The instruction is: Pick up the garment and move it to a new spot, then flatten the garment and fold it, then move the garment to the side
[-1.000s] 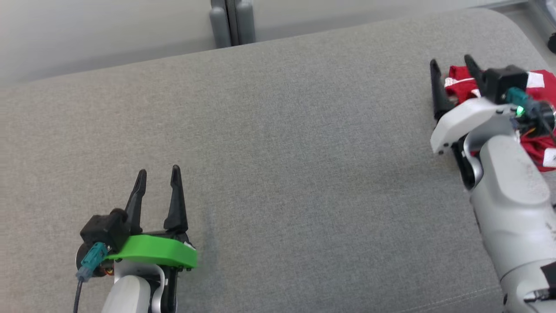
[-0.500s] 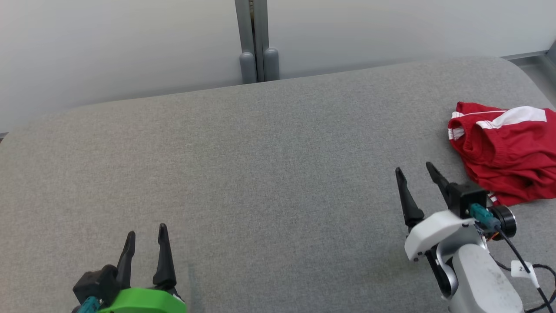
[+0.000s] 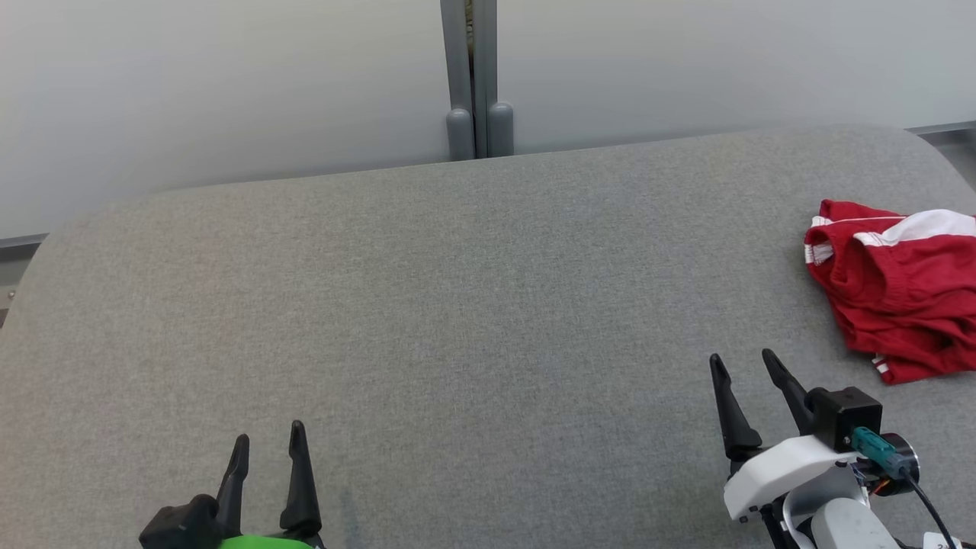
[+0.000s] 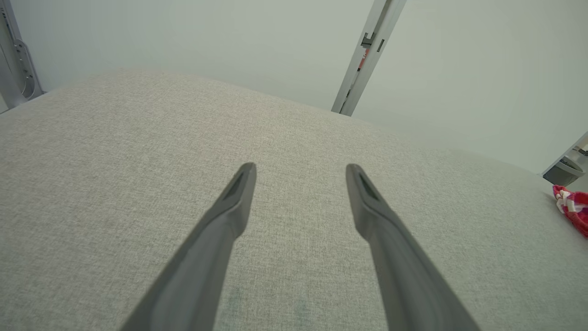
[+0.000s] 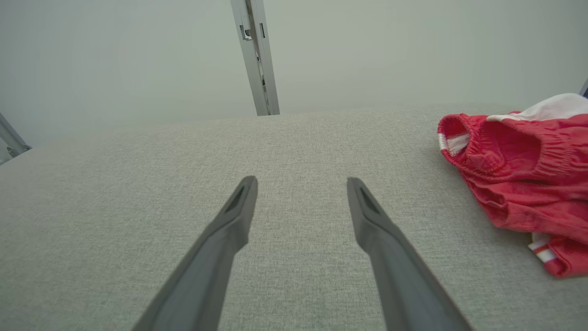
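Ahead and to the right of the right gripper (image 3: 740,355), near but not touching it, the red garment (image 3: 900,305) lies in a loose, rumpled bundle by the edge of the grey cushion (image 3: 457,320). That gripper's fingers stand apart and empty over bare fabric. The left gripper (image 3: 269,431) is likewise spread with nothing between its fingers, and the bundle sits well apart from it, far to its right. The garment looks already set aside, and both grippers are probably held clear so they don't snag it.
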{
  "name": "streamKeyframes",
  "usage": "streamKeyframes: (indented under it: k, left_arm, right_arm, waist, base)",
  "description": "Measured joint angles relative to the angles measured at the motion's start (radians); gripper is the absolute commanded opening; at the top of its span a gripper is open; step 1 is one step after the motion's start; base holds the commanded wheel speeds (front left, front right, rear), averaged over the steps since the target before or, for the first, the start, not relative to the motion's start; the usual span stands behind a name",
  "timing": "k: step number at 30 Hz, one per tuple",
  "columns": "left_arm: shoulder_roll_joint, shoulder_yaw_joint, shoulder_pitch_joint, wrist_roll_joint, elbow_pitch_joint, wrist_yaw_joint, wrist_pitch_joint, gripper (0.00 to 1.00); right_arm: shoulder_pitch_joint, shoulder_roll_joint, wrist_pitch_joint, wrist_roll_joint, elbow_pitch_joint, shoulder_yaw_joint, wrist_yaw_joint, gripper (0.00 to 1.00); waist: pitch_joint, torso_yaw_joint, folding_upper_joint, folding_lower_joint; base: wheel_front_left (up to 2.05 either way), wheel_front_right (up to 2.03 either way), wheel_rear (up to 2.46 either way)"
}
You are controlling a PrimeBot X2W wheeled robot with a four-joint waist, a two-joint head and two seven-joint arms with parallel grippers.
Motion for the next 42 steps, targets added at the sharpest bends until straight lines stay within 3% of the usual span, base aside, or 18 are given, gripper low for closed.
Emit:
streamKeyframes:
  k: [16,17,23,42]
  left_arm:
    - [0.0,-0.016,0.001,-0.002,0.003,0.017,0.0,1.0]
    - [-0.001,-0.015,0.001,-0.002,0.004,0.018,0.0,0.0]
    - [-0.002,-0.018,0.002,-0.026,0.042,0.017,0.012,0.0]
    - [-0.002,0.032,-0.028,-0.319,0.045,-0.002,0.095,0.0]
  right_arm:
    - [0.009,0.0,0.0,0.011,-0.008,0.001,0.0,1.0]
    - [0.009,0.001,0.0,0.012,-0.008,0.002,0.0,0.0]
    - [0.032,0.008,0.016,0.039,0.03,-0.001,0.0,0.0]
    - [0.032,0.008,0.102,0.379,-0.01,-0.034,0.0,0.0]
  waist:
    - [0.003,-0.005,0.0,0.0]
    - [0.003,-0.005,0.0,0.0]
    - [0.003,-0.005,0.0,0.0]
    - [0.003,-0.002,0.0,0.0]
  base:
    - [0.0,0.0,0.0]
    - [0.0,0.0,0.0]
    - [0.0,0.0,0.0]
    - [0.0,0.0,0.0]
